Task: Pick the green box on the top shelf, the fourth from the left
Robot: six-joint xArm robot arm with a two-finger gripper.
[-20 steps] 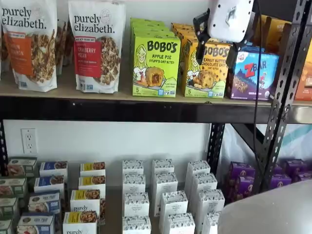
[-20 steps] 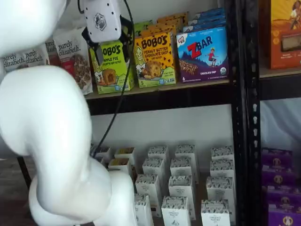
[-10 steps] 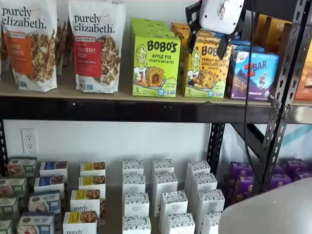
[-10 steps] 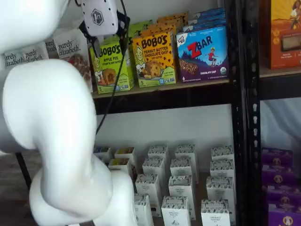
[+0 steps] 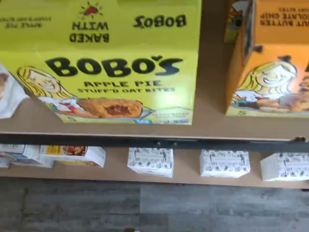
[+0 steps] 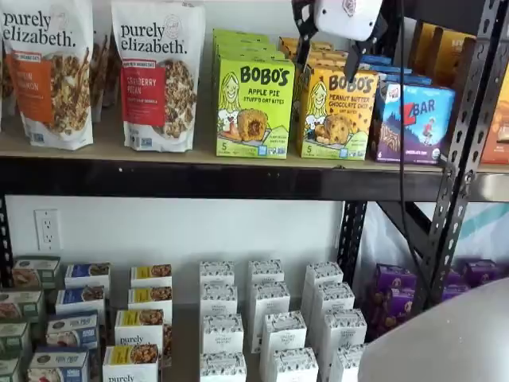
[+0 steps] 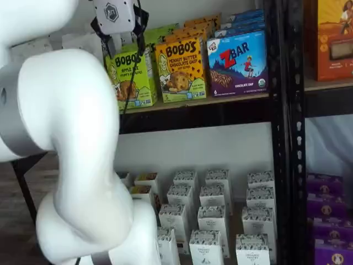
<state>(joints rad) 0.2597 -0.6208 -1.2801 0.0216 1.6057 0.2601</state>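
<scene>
The white arm (image 7: 66,143) is filling the near side of a shelf view, and behind it the top shelf (image 6: 199,179) is carrying pouches and cartons in a row. The green box (image 6: 254,107) is standing upright on this shelf, at the front of its own row, just beside the orange box (image 6: 336,113) and near the blue box (image 6: 413,121); both shelf views are showing it, and in the wrist view the green box (image 5: 101,63) is lying almost under the camera. The gripper (image 6: 324,46) is hanging at the upper edge, above the boxes. Compared with a second ago, it is standing higher and more toward the green box, and it is no longer covering the front of the orange box. I judge that the arm is lining up over the target for a reach from above, with the grasp not yet begun. The jaws are showing two black fingers with a plain gap, holding nothing.
</scene>
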